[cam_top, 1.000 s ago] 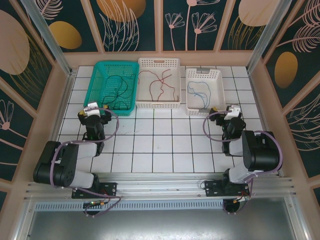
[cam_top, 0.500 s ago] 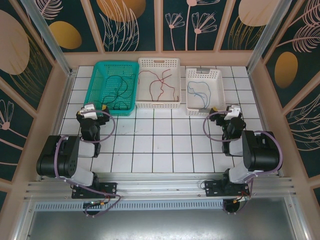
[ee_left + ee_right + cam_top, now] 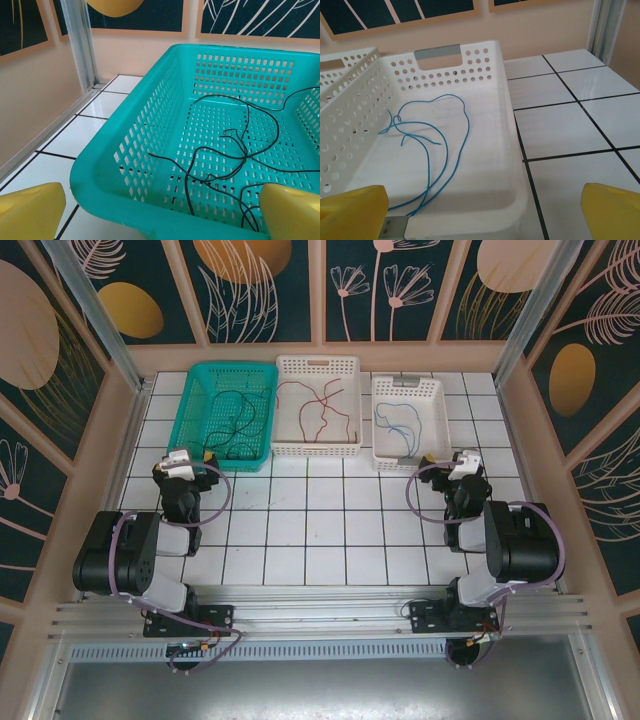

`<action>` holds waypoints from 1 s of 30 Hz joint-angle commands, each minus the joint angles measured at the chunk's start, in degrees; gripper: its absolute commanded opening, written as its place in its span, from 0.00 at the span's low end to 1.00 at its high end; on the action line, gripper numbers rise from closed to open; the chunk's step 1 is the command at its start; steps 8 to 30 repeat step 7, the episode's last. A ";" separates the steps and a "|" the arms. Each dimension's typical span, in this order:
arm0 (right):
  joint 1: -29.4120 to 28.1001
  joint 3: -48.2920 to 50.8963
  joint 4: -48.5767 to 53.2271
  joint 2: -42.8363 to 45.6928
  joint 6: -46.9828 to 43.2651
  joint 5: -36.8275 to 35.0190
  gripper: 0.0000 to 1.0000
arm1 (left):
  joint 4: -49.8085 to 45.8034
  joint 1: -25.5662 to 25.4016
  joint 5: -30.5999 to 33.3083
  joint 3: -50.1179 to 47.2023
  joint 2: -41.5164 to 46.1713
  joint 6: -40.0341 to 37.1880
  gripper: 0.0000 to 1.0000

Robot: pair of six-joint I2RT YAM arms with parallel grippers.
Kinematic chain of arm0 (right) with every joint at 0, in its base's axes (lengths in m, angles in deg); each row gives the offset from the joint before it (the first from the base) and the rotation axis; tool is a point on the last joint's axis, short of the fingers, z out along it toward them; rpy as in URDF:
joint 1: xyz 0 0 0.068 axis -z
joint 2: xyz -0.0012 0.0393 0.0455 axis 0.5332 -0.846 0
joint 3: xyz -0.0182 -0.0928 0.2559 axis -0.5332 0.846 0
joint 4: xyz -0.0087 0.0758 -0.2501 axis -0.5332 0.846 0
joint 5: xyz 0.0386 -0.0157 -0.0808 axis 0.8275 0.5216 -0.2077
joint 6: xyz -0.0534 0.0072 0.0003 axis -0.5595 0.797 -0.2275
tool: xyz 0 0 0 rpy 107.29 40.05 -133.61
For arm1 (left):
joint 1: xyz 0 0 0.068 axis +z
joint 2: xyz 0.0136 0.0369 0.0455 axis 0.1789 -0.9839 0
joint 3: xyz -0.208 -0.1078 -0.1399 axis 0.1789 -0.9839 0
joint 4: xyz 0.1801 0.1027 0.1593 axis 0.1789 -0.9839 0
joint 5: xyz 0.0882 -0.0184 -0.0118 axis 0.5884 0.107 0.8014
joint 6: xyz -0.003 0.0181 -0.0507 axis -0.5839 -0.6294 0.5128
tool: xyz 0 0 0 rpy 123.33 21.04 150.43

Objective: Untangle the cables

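Sitting along the far side of the worktop are three baskets, one cable colour in each. The black cables lie in the teal basket on the left. The red cables are in the middle white basket, and the blue cables in the right white basket. Two hands, both spread wide and holding nothing. The left hand hovers at the teal basket's near left corner, with the black cables just beyond it. The right hand is at the right basket's near right corner, blue cables beyond and to its left.
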 commanded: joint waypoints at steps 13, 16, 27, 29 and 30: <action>0.07 -0.88 -0.78 0.01 -0.84 0.84 0.99 | 2.94 0.31 -1.81 -0.54 0.12 -0.15 0.99; 0.07 -0.88 -0.78 0.01 -0.84 0.84 0.99 | 2.94 0.31 -1.81 -0.54 0.12 -0.15 0.99; 0.07 -0.88 -0.78 0.01 -0.84 0.84 0.99 | 2.94 0.31 -1.81 -0.54 0.12 -0.15 0.99; 0.07 -0.88 -0.78 0.01 -0.84 0.84 0.99 | 2.94 0.31 -1.81 -0.54 0.12 -0.15 0.99; 0.07 -0.88 -0.78 0.01 -0.84 0.84 0.99 | 2.94 0.31 -1.81 -0.54 0.12 -0.15 0.99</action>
